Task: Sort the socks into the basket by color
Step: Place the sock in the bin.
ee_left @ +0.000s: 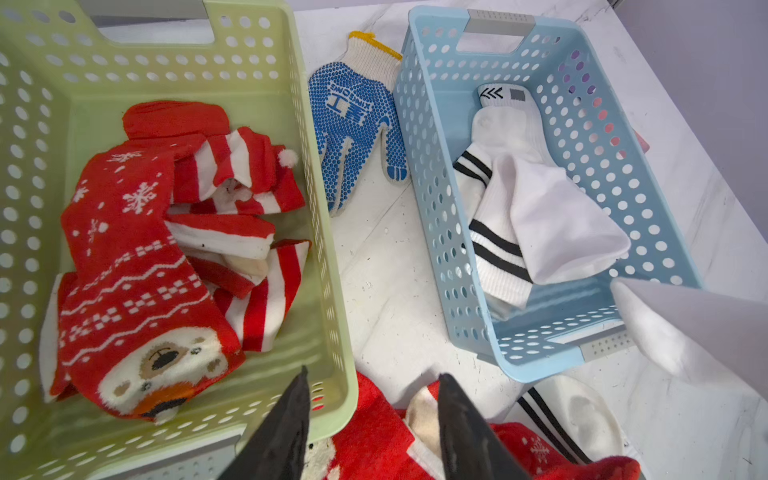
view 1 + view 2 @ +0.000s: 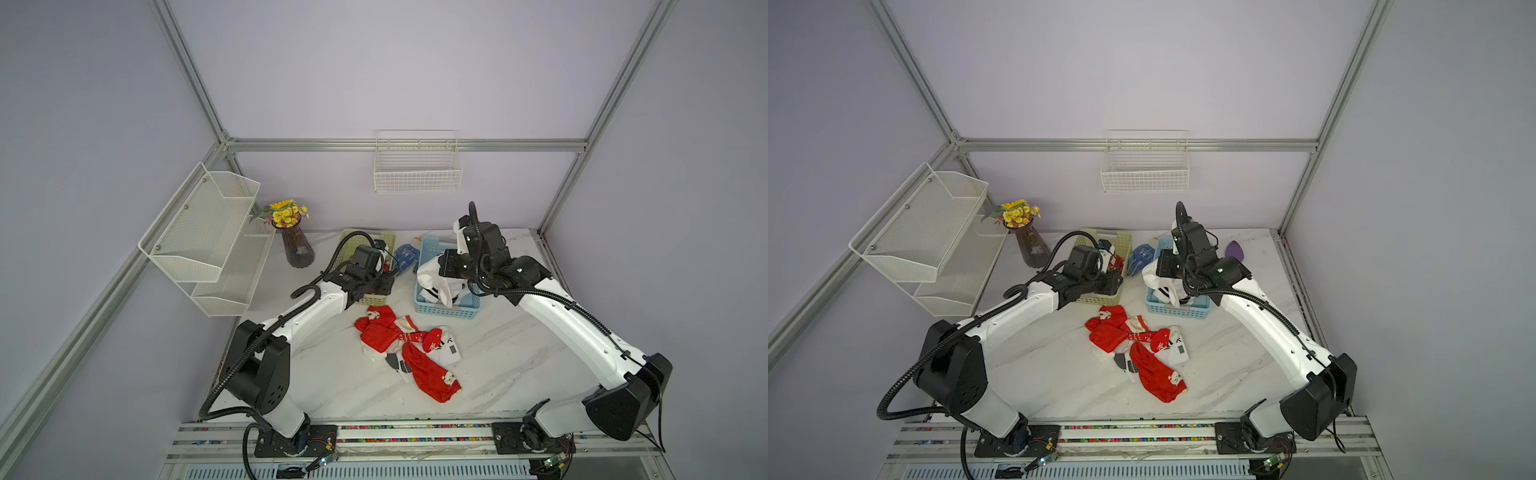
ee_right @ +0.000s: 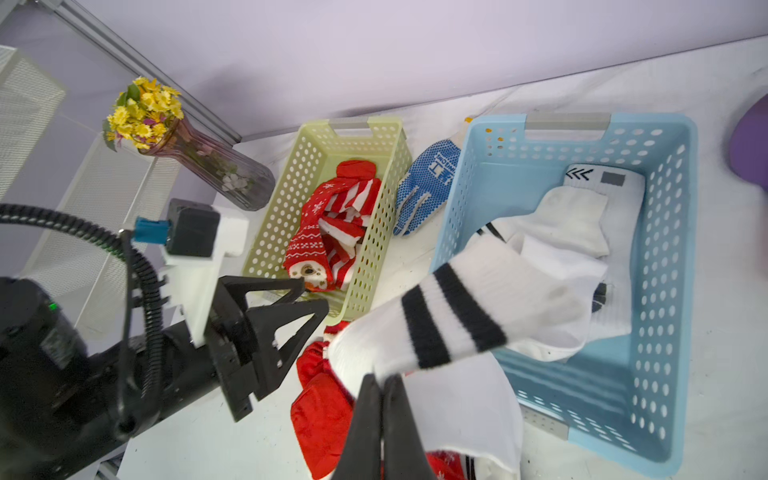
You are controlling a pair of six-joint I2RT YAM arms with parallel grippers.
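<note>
both right gripper [image 3: 382,380] jaws pressed together on a white striped sock [image 3: 457,316] hanging over the blue basket [image 3: 660,249], left gripper [image 1: 374,372] jaws apart and empty by the green basket [image 1: 328,249], red socks [image 1: 124,249] inside, mixed sock pile [image 2: 399,340] on the table [image 2: 519,374]

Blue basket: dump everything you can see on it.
The blue basket is a light-blue rectangular plastic bin, its walls perforated with round holes, with a grey handle insert over a cutout at each short end. It stands upright on the white marbled table, apart from the green basket, with a blue-dotted glove lying between them. White socks with black stripes lie crumpled inside. The right end effector, shut on another striped white sock, holds it over the basket's edge; contact there is unclear.
</note>
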